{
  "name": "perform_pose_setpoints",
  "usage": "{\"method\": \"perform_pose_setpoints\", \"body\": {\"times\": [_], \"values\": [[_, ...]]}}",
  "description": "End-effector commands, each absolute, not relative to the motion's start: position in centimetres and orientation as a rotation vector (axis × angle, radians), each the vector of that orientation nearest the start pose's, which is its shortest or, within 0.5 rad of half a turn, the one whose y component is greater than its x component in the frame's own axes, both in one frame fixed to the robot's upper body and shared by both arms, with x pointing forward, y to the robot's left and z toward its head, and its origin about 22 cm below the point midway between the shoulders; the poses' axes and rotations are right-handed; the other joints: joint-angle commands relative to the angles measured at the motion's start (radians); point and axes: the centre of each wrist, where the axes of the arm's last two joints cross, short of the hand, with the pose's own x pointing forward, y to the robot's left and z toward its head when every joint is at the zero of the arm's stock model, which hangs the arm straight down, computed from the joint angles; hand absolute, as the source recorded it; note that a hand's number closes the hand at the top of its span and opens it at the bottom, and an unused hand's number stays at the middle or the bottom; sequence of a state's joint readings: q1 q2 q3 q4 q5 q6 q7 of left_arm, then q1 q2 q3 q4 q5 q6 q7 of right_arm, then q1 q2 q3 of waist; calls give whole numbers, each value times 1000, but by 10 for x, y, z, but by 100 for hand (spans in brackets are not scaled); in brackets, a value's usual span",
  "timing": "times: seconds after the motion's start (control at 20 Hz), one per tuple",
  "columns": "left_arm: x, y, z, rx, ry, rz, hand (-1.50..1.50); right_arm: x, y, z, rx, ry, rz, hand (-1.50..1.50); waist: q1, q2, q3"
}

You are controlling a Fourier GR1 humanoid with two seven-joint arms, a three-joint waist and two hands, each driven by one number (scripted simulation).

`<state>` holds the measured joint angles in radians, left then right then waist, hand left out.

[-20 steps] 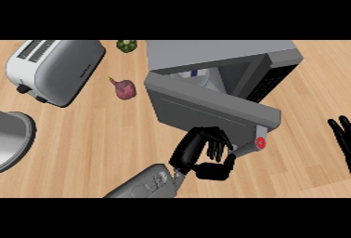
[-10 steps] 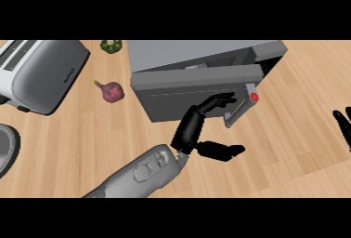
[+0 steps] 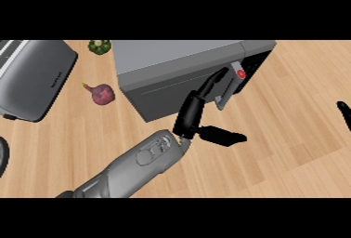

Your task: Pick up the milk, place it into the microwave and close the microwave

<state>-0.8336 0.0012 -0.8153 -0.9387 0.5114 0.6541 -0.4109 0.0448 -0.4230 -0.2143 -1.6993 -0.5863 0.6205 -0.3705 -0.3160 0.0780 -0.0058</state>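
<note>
Pressing on the door point(image 3: 161, 98) of the microwave point(image 3: 179, 56), the left hand point(image 3: 188, 115) is stretching its fingers point(image 3: 214, 82) out straight, opened flat and gripping nothing. The fingertips are lying on the door's free edge just beside the red button point(image 3: 241, 73), and the thumb point(image 3: 223, 136) is sticking out sideways, away from the microwave. The door is sitting nearly flush with the microwave's body; whether it is fully latched cannot be told. The milk is not showing outside the microwave, and with the door this far shut its place cannot be told. The right hand point(image 3: 341, 111) is showing only as a black sliver well to the right of the microwave, at the view's edge, and whether it is open or closed cannot be told. A toaster point(image 3: 31, 79) is standing well to the left of the microwave, a purple vegetable point(image 3: 101, 93) is lying between the two on the wooden counter point(image 3: 288, 139), and a green vegetable point(image 3: 99, 46) is lying just off the microwave's far left corner.
</note>
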Motion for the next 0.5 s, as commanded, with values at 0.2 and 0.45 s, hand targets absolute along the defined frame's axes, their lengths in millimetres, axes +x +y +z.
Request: {"method": "perform_pose_setpoints", "body": {"times": [0.2,0.45], "values": [[333,1,42,-139,-1973,-323,-150,239,-364,97,585,-2134,269,-150,-19,11,0],[337,-2,48,-149,-1992,-308,-150,243,-365,99,621,-2117,272,-150,-42,16,3]]}}
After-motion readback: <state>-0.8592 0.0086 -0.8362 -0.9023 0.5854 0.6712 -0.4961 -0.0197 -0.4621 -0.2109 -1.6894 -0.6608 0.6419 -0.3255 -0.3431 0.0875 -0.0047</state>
